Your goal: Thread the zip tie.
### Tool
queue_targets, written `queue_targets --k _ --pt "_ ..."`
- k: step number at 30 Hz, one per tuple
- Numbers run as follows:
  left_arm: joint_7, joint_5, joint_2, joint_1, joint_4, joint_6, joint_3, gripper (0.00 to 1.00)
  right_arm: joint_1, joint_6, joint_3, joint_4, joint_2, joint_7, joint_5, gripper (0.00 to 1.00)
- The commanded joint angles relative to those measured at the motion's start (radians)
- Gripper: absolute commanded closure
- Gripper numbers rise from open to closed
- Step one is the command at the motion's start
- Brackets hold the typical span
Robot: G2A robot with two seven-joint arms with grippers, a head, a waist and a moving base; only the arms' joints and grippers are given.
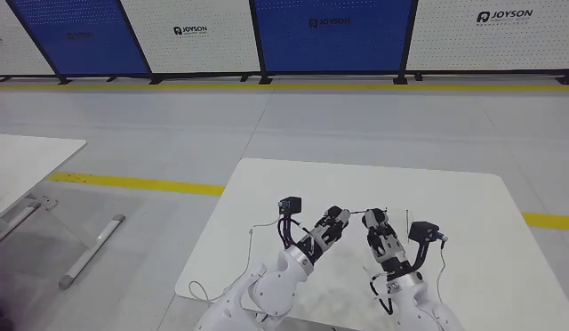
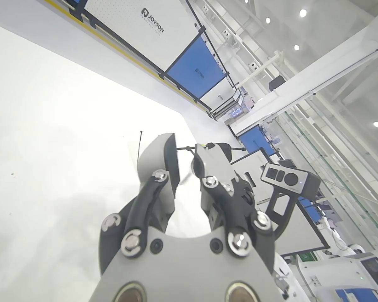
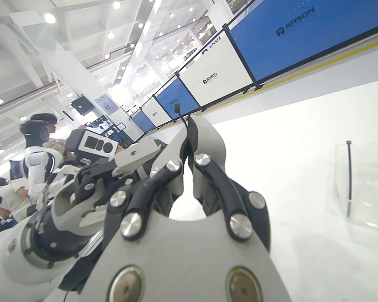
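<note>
I am watching both arms working low over the white table [image 1: 462, 189], near the middle of its top and well away from the near edge. The right gripper [image 3: 190, 127] is pinching the black zip tie [image 3: 177, 108]. Its fingers are pressing together on the strap, and the head is sticking out just past the tips. The left gripper [image 2: 186, 152] is sitting just beside it at 9 o'clock with its fingers spread. The strap's thin free end is crossing the gap between them, and I cannot tell whether it is touching either pad.

A broad stretch of tabletop is lying between the grippers and the far edge at 12 o'clock, and more is running out toward 3 o'clock. There, near the right gripper, a clear container [image 3: 365, 164] is standing with a second zip tie [image 3: 349, 171] upright in it. The table's 9 o'clock edge is running near the left arm. Well beyond it, a second table [image 1: 27, 157] and a yellow floor line [image 1: 133, 183] are lying at 9 to 10 o'clock.

Part of the strap is hiding between the right fingers. From above, the container's walls are hard to make out, and the arms are covering part of the near edge.
</note>
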Motion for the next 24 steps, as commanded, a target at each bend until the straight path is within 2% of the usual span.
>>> queue_targets --k 1,9,10,11,12,14,15,18,22,23,24 --pt "0.001 0.001 0.0 0.002 -0.002 -0.002 -0.001 1.0 -0.001 0.0 -0.001 -0.002 0.0 -0.002 -0.005 1.0" --pt "0.001 0.013 0.001 0.01 -0.013 -0.009 -0.002 1.0 -0.002 -0.01 -0.003 -0.009 0.001 0.002 -0.015 1.0" --pt "0.001 0.014 0.001 0.011 -0.015 -0.009 -0.003 1.0 -0.002 -0.011 -0.003 -0.01 0.001 0.004 -0.016 0.85" --pt "0.002 0.016 0.002 0.013 -0.018 -0.009 -0.005 1.0 -0.002 -0.012 -0.003 -0.011 0.001 0.007 -0.019 0.62" --pt "0.003 0.016 0.002 0.015 -0.02 -0.009 -0.006 1.0 -0.002 -0.011 -0.004 -0.012 0.002 0.009 -0.021 0.53" --pt "0.013 0.015 0.002 0.018 -0.024 -0.006 -0.01 1.0 -0.002 -0.007 -0.003 -0.015 0.002 0.017 -0.027 0.48" --pt "0.021 0.009 0.001 0.019 -0.024 -0.004 -0.013 1.0 -0.003 -0.006 -0.003 -0.016 0.002 0.019 -0.026 0.4" --pt "0.041 -0.012 -0.002 0.017 -0.021 0.006 -0.019 1.0 -0.004 -0.005 -0.001 -0.016 0.003 0.025 -0.022 0.33" --pt "0.048 -0.026 -0.003 0.017 -0.021 0.008 -0.023 1.0 -0.015 0.002 0.013 -0.018 0.006 0.03 -0.035 0.31" --pt "0.049 -0.035 -0.004 0.017 -0.024 0.007 -0.024 1.0 -0.018 0.006 0.019 -0.019 0.007 0.03 -0.034 0.26" --pt "0.05 -0.037 -0.004 0.017 -0.024 0.006 -0.024 1.0 -0.021 0.007 0.024 -0.02 0.008 0.031 -0.03 0.03"
